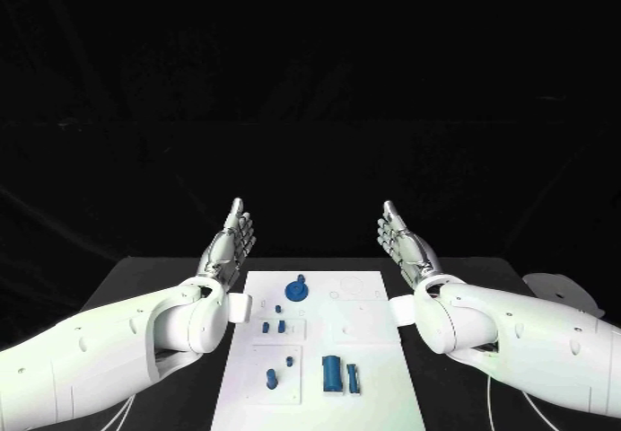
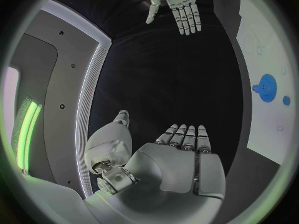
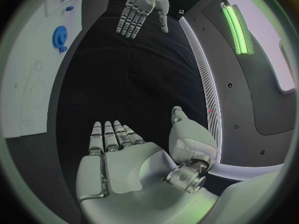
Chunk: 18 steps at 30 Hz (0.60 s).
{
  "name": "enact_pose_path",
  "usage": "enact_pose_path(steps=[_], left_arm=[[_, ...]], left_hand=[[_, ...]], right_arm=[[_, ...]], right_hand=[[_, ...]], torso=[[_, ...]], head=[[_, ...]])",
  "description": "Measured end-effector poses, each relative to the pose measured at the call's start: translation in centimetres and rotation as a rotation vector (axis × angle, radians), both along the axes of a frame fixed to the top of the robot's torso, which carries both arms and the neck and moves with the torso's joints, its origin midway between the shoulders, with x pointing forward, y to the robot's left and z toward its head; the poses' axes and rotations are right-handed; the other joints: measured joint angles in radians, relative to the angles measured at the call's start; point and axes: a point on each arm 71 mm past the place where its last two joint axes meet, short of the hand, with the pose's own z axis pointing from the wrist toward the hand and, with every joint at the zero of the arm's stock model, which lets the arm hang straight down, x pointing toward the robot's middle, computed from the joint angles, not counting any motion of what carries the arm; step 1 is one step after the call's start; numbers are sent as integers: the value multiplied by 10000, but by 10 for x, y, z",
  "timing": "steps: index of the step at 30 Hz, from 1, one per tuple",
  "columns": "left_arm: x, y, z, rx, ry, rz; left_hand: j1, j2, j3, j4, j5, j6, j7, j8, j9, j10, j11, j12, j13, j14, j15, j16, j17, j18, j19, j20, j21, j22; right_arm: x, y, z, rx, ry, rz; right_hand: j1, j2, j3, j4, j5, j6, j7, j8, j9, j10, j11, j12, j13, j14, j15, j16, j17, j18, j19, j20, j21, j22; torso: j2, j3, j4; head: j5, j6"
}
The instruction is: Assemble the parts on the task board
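Note:
The white task board [image 1: 369,377] lies in the middle of the black table. On it sit a round blue part with a handle [image 1: 298,289], small blue pegs [image 1: 273,326], two more small pieces [image 1: 278,373] and two long blue parts [image 1: 340,373] near the front. My left hand [image 1: 231,242] hovers flat and open above the board's far left corner, holding nothing. My right hand [image 1: 406,244] mirrors it above the far right corner, fingers straight, empty. The left wrist view shows my left hand [image 2: 184,149], the round blue part [image 2: 266,87] and the right hand [image 2: 177,5]. The right wrist view shows my right hand [image 3: 115,144].
A pale rounded object [image 1: 559,289] lies at the table's right edge. Bare black table [image 1: 155,278] runs on both sides of the board. The board [image 3: 37,79] and the round blue part [image 3: 60,36] appear in the right wrist view.

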Motion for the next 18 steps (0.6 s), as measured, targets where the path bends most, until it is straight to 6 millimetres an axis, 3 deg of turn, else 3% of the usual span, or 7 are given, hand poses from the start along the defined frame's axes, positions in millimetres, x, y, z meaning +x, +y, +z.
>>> enact_pose_path(steps=[4,7,11,13,14,18], left_arm=[[-12,-11,-2,213,104,357],[-17,-15,-2,404,127,671],[-21,-16,-1,644,128,1031],[-21,-16,-1,736,120,1159],[-21,-15,-1,787,113,1232],[-21,-14,-1,893,97,1383]], left_hand=[[-1510,47,-69,-69,-49,-207,-66,-57,-55,-262,-86,-48,-13,-188,-49,-91,-26,0,-220,-100,-47,-43],[-2125,65,-95,-96,-92,-292,-84,-116,-73,-325,-114,-48,-19,-274,-70,-110,-33,0,-280,-143,-47,-58],[-2585,77,-106,-107,-93,-365,-85,-116,-85,-405,-126,-49,-25,-313,-102,-153,-42,0,-352,-140,-47,-69],[-2905,90,-139,-140,-127,-387,-108,-138,-94,-495,-138,-49,-28,-387,-103,-181,-46,-69,-413,-156,-47,-75],[-3033,97,-149,-150,-130,-402,-122,-154,-98,-511,-125,-48,-30,-418,-103,-189,-49,-150,-459,-175,-47,-78],[-3036,101,-149,-150,-130,-402,-122,-154,-101,-511,-125,-48,-33,-418,-102,-189,-53,-151,-459,-176,-47,-82]], right_arm=[[-11,5,2,465,83,-414],[-15,5,3,628,127,-717],[-15,4,3,684,129,-1006],[-15,3,3,692,127,-1099],[-15,2,3,698,127,-1153],[-15,2,3,711,129,-1262]], right_hand=[[-1220,49,-111,-57,-45,-233,-69,-58,-117,-473,-48,-8,-41,-404,-27,-56,-104,0,-345,-53,-12,-103],[-1817,71,-179,-70,-45,-328,-91,-58,-175,-687,-87,-8,-59,-594,-38,-110,-150,1,-476,-74,-38,-150],[-2192,99,-205,-95,-83,-377,-113,-58,-212,-810,-104,-8,-71,-700,-42,-110,-179,1,-575,-104,-38,-176],[-2566,96,-235,-126,-83,-478,-117,-95,-234,-972,-88,-8,-79,-825,-58,-110,-199,-149,-699,-123,-38,-198],[-2585,97,-235,-126,-83,-479,-117,-95,-238,-972,-88,-8,-82,-825,-58,-110,-203,-150,-699,-123,-38,-202],[-2585,97,-235,-126,-83,-479,-117,-96,-246,-971,-88,-8,-86,-825,-58,-110,-212,-150,-699,-123,-38,-211]], torso=[[-75,32,49],[-96,37,62],[-109,44,70],[-111,44,72],[-114,44,73],[-116,46,75]], head=[[12,-6],[12,-6],[12,-7],[13,-7],[13,-7],[13,-7]])
